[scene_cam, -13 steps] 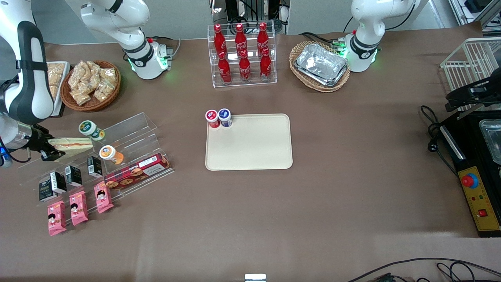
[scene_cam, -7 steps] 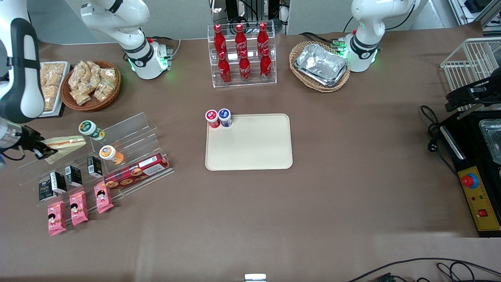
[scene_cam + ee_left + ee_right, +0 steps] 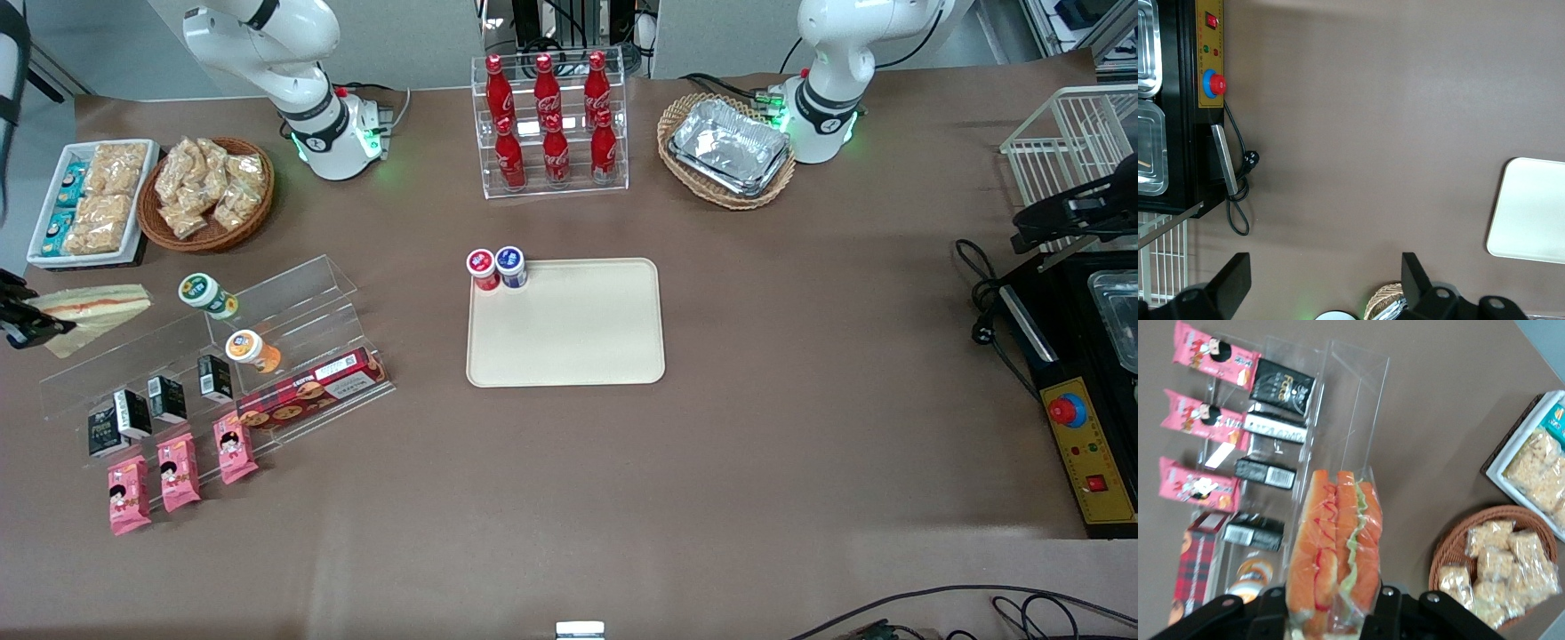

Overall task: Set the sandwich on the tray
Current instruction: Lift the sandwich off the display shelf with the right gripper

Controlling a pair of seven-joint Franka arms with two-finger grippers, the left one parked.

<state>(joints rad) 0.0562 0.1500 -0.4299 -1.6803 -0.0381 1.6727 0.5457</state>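
The clear-wrapped triangular sandwich [image 3: 93, 302] is pinched by the black gripper [image 3: 20, 322] at the front view's left edge; carrying to the cream rectangular tray [image 3: 569, 329] is judged next.

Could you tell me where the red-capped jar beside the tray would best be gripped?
Grip the red-capped jar from above, around its round lid, since it stands upright. Close across the sides away from the blue-capped jar touching it. The pincer currently holds the sandwich.

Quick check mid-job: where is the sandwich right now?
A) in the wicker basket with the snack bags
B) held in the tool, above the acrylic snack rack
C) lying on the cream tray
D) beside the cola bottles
B: the tool is shut on the sandwich by the acrylic snack rack; the cream tray holds no sandwich.
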